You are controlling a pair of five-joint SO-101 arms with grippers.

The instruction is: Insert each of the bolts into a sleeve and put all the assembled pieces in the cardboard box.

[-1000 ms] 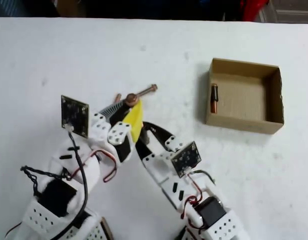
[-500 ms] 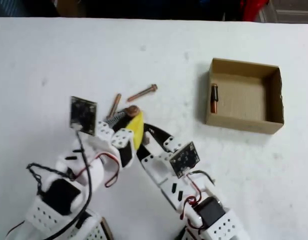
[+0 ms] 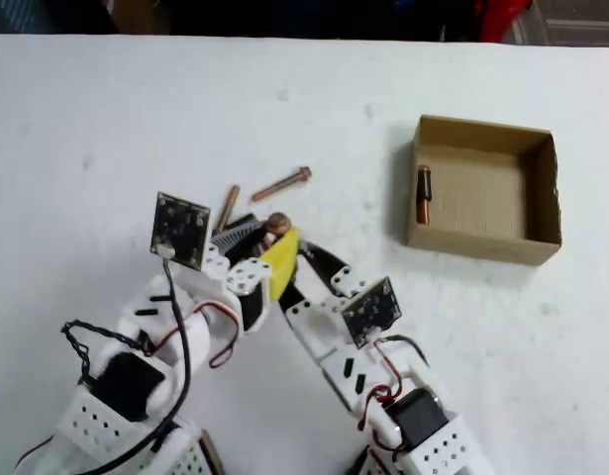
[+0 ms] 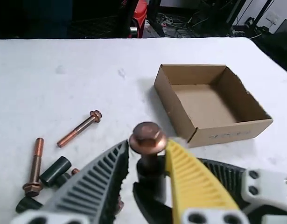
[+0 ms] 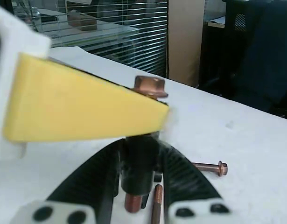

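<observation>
The left end effector [image 4: 148, 147] pinches the bolt [image 4: 148, 138] by its head; the right end effector [image 5: 139, 156] clamps the sleeve [image 4: 150, 175] beneath it, mid-frame in the high view. The bolt looks seated, so best free the left first, then carry it steadily to the box [image 3: 479, 236] at right.

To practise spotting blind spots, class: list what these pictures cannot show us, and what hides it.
High view: the sleeve on the held bolt, under the left gripper.
Left wrist view: the piece in the box, behind its wall.
Left wrist view: a copper bit, mostly behind the grey finger.
</observation>
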